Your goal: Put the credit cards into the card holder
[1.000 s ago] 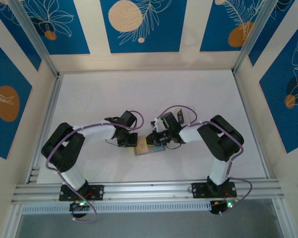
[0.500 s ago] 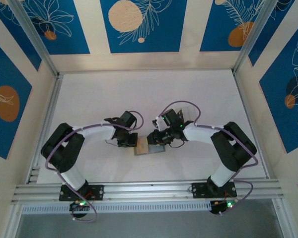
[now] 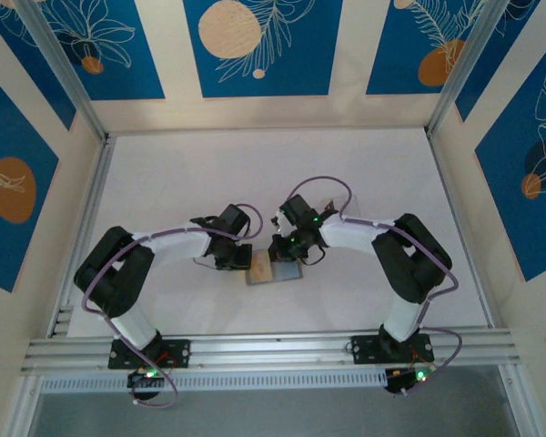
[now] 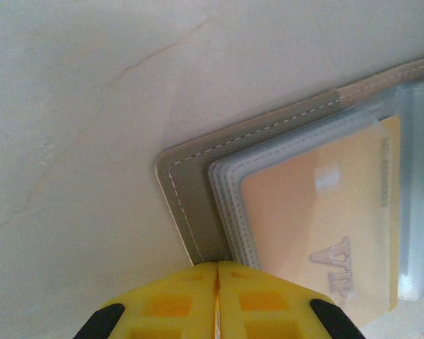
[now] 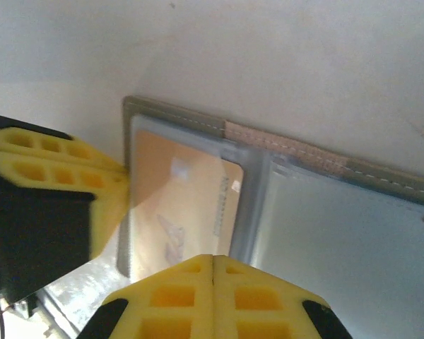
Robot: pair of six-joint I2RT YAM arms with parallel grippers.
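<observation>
Lying open at the top view's middle, the card holder [image 3: 275, 272] looks light and floppy; its sleeved tan card [image 4: 318, 233] seems thin, stiff, slick, best pinched by its edge; left gripper [image 4: 218, 286] and right gripper [image 5: 213, 282] have jaws pressed together.

White table [image 3: 373, 173], blue floral wall panels [image 3: 255, 45]

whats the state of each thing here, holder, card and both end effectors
card holder: open, lying flat on the table
gold VIP card: tucked in a clear sleeve of the holder
left end effector: shut, tips at the holder's edge
right end effector: shut, holding nothing, over the holder
</observation>
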